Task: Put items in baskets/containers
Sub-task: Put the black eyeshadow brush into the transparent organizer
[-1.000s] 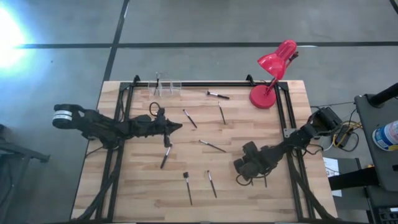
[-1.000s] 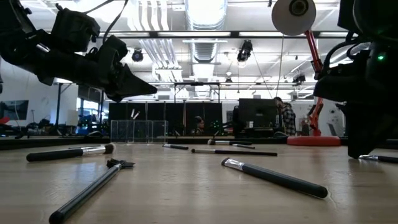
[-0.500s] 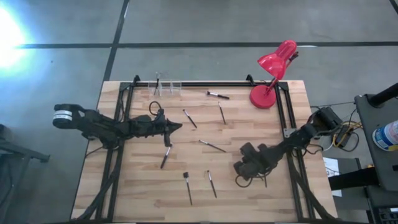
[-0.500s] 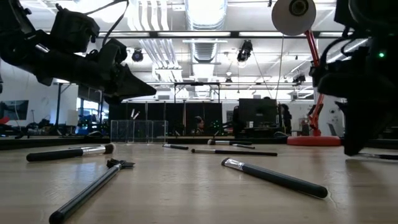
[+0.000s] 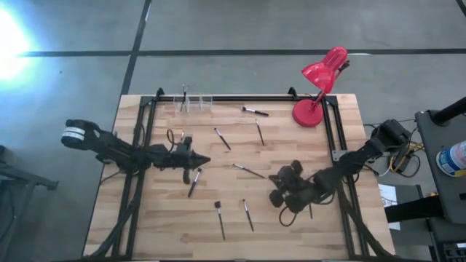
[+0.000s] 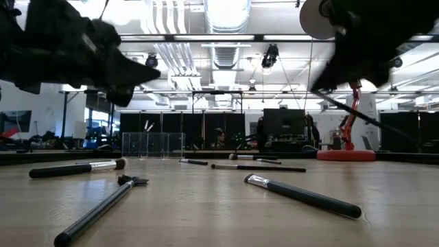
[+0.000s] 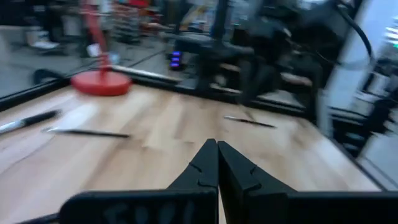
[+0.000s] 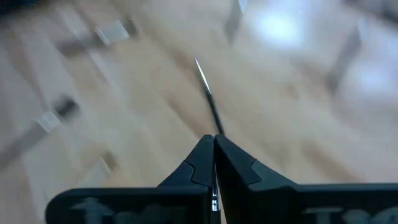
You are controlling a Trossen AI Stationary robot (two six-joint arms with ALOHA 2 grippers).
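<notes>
A two-armed robot works over a wooden table (image 5: 306,145) strewn with thin dark makeup brushes. The right gripper (image 8: 214,142), raised above the table's right-hand half, has its fingers pressed together on a slim brush (image 8: 207,94) whose handle juts out ahead of the fingertips; in the low view the same brush hangs slanted in the air beneath the arm. The left gripper (image 7: 216,148) hovers over the table's left-centre, its fingers pressed together with nothing between them, just beside a loose brush (image 5: 194,182) lying on the wood. Other brushes lie scattered: two near the front edge (image 5: 220,218), one long one near the middle (image 5: 248,171), two more toward the back (image 5: 222,138) and one close to the red desk lamp (image 5: 320,76) standing at the back right corner. The clear joined containers (image 5: 195,102) sit at the table's back edge, left of centre, with what looks like a brush standing in one of them, well apart from both grippers.
</notes>
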